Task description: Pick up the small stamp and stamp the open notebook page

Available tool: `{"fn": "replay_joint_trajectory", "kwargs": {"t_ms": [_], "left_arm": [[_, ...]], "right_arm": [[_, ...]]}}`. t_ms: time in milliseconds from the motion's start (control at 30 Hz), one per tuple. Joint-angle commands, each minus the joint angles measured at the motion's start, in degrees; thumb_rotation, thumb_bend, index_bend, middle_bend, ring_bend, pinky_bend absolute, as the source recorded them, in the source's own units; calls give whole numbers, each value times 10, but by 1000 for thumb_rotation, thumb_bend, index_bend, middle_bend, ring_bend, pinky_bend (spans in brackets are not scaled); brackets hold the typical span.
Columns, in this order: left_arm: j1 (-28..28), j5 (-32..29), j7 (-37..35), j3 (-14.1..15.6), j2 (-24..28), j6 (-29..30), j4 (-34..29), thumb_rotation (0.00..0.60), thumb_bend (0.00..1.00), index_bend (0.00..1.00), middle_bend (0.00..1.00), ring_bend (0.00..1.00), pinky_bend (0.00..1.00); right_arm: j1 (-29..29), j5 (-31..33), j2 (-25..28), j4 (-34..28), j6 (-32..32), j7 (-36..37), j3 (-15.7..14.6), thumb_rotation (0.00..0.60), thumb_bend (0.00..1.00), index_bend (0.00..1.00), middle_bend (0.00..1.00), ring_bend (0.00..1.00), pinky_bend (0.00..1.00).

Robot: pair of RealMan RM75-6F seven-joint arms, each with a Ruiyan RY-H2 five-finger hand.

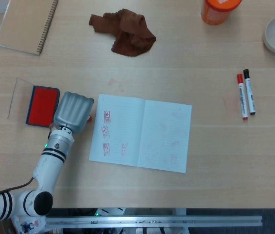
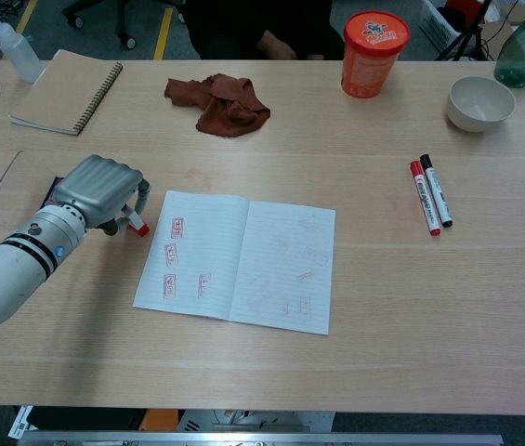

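Spiral notebook (image 2: 65, 90) closed, at far left corner of table (image 2: 383, 307). Red ink pad (image 1: 43, 105) near left edge, just beside left hand (image 1: 73, 112). Left hand curled, knuckles up, pinching small stamp (image 2: 137, 226); stamp's red base low over table, just left of open notebook (image 1: 141, 133). Open notebook mid-table toward near edge; red stamp marks on left page, fainter ones on right. Brown cloth (image 2: 222, 101) at far edge. Orange cup (image 2: 374, 40) far right of centre. Two markers (image 2: 430, 193) side by side near right edge. White bowl (image 2: 480, 102) at far right corner.
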Motion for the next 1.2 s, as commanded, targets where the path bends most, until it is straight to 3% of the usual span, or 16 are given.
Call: {"fn": "replay_joint_trajectory", "kwargs": {"t_ms": [33, 400, 833, 1200], "left_arm": [[0, 3, -1, 0, -1, 0, 1, 600, 307, 550, 1000, 1000, 1000], [0, 17, -13, -3, 14, -6, -14, 600, 321, 576, 1000, 1000, 1000], [-15, 41, -1, -9, 63, -3, -130, 600, 323, 579, 1000, 1000, 1000], [-35, 58, 32, -2, 33, -2, -158, 600, 324, 590, 1000, 1000, 1000]], "right_arm": [[0, 0, 0, 0, 0, 0, 0, 600, 359, 445, 423, 285, 308], [0, 0, 1, -3, 0, 0, 1, 600, 359, 445, 423, 285, 308], [9, -4, -1, -1, -9, 2, 3, 600, 358, 445, 424, 284, 308], [10, -11, 8, -7, -3, 1, 4, 600, 358, 445, 424, 285, 308]]}}
